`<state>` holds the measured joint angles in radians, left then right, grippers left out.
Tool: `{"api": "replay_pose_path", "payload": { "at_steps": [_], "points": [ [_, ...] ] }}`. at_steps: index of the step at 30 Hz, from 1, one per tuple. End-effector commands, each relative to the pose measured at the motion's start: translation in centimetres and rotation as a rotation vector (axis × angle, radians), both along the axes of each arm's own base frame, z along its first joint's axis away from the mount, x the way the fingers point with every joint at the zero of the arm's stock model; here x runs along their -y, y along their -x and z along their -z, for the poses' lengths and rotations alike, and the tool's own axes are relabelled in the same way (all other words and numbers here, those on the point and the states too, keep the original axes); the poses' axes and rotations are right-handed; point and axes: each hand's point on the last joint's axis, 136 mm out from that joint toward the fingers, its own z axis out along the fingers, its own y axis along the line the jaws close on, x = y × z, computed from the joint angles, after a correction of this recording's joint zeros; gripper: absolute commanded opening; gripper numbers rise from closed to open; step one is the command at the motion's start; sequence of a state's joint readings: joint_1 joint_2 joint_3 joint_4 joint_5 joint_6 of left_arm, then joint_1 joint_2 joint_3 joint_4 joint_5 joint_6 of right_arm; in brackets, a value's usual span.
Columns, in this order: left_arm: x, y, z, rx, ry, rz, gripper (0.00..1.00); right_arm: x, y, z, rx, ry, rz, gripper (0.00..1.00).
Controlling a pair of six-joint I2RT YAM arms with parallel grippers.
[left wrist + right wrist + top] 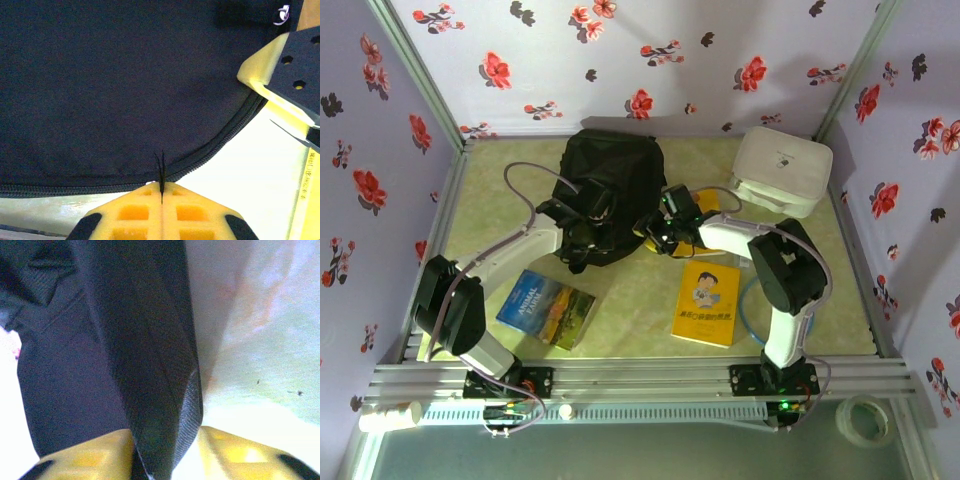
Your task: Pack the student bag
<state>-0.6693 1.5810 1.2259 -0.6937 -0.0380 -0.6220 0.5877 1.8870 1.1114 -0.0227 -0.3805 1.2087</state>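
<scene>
The student bag (610,175) lies at the upper centre of the overhead frame. The left gripper (161,192) is pressed together, pinching a thin black strand (160,165) at the bag's zipper edge. The right gripper (166,450) straddles a fold of the bag and is still closing on it, though that close view is blurry.

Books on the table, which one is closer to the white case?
The yellow book, on the right; the blue book lies far left, away from the white case.
</scene>
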Motion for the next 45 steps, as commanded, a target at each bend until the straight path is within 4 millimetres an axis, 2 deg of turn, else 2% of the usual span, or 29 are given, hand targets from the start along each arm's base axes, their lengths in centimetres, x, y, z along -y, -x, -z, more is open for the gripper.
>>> {"api": "replay_pose_path", "payload": {
  "at_steps": [1,4,9,13,16,19,22,24,26,29,36,39,41,45],
  "points": [
    [-1.9,-0.4,-0.5,0.025,-0.056,-0.059,0.0,1.0,-1.4,0.7,0.039,0.077,0.058,0.26],
    [-4.0,-0.1,-0.3,0.02,-0.118,-0.088,0.0,2.7,-2.0,1.1,0.071,0.156,0.075,0.16],
    [-7.3,0.6,-0.1,0.01,-0.193,-0.115,0.0,5.2,-3.2,1.5,0.097,0.243,0.075,0.13],
    [-8.5,0.8,0.0,0.012,-0.2,-0.128,0.0,6.3,-4.2,1.4,0.115,0.278,0.073,0.12],
    [-9.0,0.6,0.4,0.011,-0.2,-0.132,0.0,6.4,-5.2,1.3,0.138,0.29,0.055,0.13],
    [-7.9,0.4,0.5,0.019,-0.153,-0.104,0.0,6.3,-5.7,0.8,0.162,0.287,0.03,0.2],
    [-5.8,0.3,0.0,0.033,-0.054,-0.048,0.0,5.8,-5.2,-1.1,0.189,0.233,0.016,0.4],
    [-4.4,0.3,-0.4,0.048,0.001,0.0,0.0,5.7,-4.3,-2.5,0.189,0.195,0.027,0.55],
    [-3.3,0.4,-0.8,0.061,0.035,0.033,0.0,5.7,-3.1,-2.9,0.162,0.159,0.042,0.63],
    [-2.0,0.5,-1.0,0.073,0.062,0.073,0.0,5.0,-1.2,-3.1,0.11,0.081,0.07,0.7],
    [0.1,1.5,-0.7,0.08,0.113,0.142,0.0,1.4,2.6,-2.7,0.023,-0.016,0.099,0.74],
    [0.5,1.9,-0.4,0.076,0.122,0.151,0.0,1.1,3.9,-1.9,0.001,0.019,0.132,0.73],
    [0.4,2.1,-0.2,0.072,0.121,0.15,0.0,1.5,4.2,-1.5,0.002,0.059,0.155,0.69],
    [-0.5,2.3,-0.1,0.085,0.096,0.129,0.0,2.5,3.9,-1.0,0.018,0.121,0.189,0.49]
  ]
}}
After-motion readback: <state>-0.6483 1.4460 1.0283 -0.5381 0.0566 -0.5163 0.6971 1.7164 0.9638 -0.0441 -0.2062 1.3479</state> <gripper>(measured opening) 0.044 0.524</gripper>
